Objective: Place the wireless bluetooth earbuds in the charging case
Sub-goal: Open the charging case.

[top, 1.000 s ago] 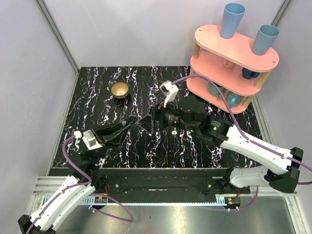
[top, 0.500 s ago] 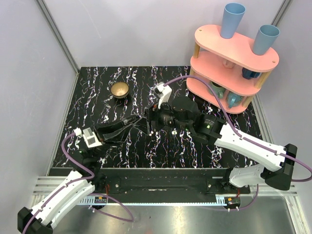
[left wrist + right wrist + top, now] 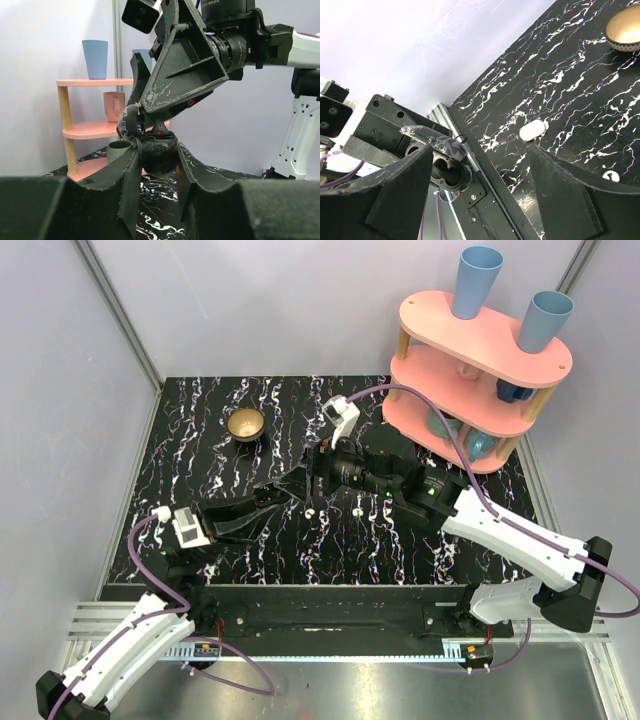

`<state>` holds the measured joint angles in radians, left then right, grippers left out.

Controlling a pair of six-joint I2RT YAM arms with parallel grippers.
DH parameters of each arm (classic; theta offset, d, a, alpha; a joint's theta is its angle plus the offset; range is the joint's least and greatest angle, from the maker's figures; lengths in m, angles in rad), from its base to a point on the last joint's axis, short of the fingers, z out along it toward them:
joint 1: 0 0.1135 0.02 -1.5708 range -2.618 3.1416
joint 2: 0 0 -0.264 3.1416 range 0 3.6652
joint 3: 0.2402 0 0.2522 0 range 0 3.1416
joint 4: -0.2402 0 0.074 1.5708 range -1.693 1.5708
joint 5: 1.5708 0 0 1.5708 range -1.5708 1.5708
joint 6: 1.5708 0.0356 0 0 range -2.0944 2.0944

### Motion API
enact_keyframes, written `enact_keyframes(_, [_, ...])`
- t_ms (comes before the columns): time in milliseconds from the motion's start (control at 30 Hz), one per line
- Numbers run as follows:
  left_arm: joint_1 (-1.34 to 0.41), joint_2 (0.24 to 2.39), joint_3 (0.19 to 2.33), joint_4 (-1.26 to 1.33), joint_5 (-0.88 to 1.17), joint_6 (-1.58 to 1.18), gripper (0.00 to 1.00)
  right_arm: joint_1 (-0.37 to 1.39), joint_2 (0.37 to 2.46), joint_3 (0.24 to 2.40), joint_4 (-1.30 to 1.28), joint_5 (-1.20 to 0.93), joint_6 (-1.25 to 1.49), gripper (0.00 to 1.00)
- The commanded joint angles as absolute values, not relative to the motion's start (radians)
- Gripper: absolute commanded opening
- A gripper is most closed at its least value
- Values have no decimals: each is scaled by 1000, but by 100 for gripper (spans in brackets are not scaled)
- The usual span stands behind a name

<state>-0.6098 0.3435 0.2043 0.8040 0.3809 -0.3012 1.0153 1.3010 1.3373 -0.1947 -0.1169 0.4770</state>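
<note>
Here the left gripper (image 3: pixel 156 149) clamps a black block (image 3: pixel 447 169) with two sockets, raised off the counter (image 3: pixel 570 75). The right gripper (image 3: pixel 480 150) is spread wide just over it. Two white earbuds lie on the counter.

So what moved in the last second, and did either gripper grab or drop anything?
The left gripper pushed further right, closing up on the right gripper, whose wrist swung slightly left and back. No new grasp or release shows: the left holds a dark rounded object, the right is open. Brass bowl and pink shelf stayed put.
</note>
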Motion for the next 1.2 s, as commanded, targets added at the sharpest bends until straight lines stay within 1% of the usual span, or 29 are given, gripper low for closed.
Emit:
enact_keyframes(0, [-615,322,262,836,454,-311,0,994,1299,1364,-138,-127,506,83])
enact_keyframes(167, [-615,322,278,816,460,-299,0,991,1308,1362,-138,-144,512,83])
enact_keyframes(400, [-615,276,250,750,329,-275,0,989,1284,1374,-92,-201,511,84])
enact_keyframes(667, [-615,232,230,704,282,-265,0,989,1266,1396,-77,-225,514,84])
enact_keyframes(833, [-615,213,229,673,242,-255,0,989,1217,1370,-44,-209,520,84])
enact_keyframes(967, [-615,186,235,615,209,-227,0,989,1158,1332,-51,-117,520,84])
enact_keyframes(1067, [-615,146,250,548,176,-192,0,982,1100,1276,-119,68,546,82])
enact_keyframes(1100, [-615,134,256,529,163,-175,0,977,1077,1243,-177,177,560,81])
enact_keyframes(1167, [-615,97,274,471,149,-155,0,935,1059,1200,-219,233,615,76])
